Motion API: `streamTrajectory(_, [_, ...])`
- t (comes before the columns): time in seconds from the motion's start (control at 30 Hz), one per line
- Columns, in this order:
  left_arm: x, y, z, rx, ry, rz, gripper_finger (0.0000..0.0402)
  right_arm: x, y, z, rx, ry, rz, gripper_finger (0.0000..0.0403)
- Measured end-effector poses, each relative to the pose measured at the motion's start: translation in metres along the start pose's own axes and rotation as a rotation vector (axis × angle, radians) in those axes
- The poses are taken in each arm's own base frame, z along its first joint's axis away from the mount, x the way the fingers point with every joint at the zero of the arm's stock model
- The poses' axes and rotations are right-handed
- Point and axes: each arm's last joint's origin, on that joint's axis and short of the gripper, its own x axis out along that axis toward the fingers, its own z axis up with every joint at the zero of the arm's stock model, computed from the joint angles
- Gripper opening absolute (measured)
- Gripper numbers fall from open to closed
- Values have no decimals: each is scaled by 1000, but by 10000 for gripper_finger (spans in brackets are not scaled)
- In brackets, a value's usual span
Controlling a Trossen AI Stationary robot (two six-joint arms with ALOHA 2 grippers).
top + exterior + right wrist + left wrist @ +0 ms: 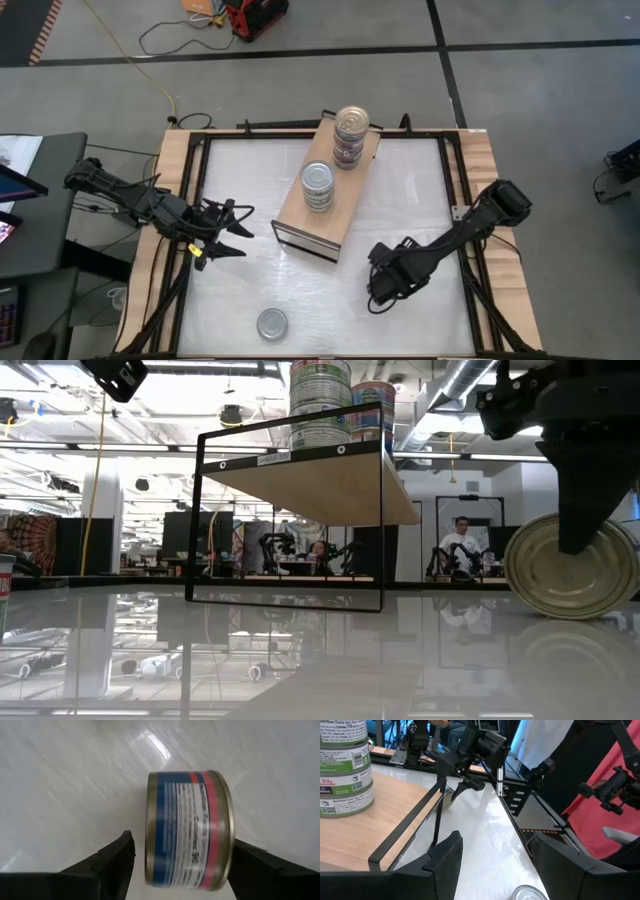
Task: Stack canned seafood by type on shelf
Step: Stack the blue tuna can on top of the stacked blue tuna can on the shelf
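The shelf (pixel 297 215), a light wooden board on a thin black frame, stands slantwise at mid-table. It carries a taller stack of cans (pixel 351 135) at its far end and a shorter stack (pixel 317 186) nearer the middle. A can with a blue and red label (pixel 187 832) lies on its curved side on the white table, its round end (pixel 565 565) facing the low view. My right gripper (pixel 383 295) points down over it, open, one finger beyond each end, a gap showing on one side only. My left gripper (pixel 235 230) waits open at the table's left.
One silver-lidded can (pixel 271 323) stands upright near the table's near edge, left of centre. Black rails and wooden borders (pixel 486 170) frame the white table. White surface lies bare between the shelf and my right gripper. People sit in the room beyond the table.
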Motion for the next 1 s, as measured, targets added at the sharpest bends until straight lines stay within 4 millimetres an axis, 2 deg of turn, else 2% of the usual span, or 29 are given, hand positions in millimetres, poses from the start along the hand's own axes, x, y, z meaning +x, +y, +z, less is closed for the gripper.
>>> streamTrajectory(0.17, [0,0,0,-3,1,-3,224,-2,0,-5,-32,-1,-8,291])
streamTrajectory(0.4, [0,0,0,2,1,-1,224,-2,-1,-19,-149,-1,-83,222])
streamTrajectory(0.6, [0,1,2,45,-31,49,224,-4,-2,-28,-228,-57,-123,221])
streamTrajectory(0.77, [-1,-4,12,162,-125,-42,224,-10,-15,-33,-257,-120,-281,221])
streamTrajectory(0.87, [-2,-3,18,239,-182,-59,224,-18,-24,-30,-288,-192,-398,228])
streamTrajectory(1.0, [-3,6,21,313,-189,12,224,-29,-33,-16,-370,-287,-495,226])
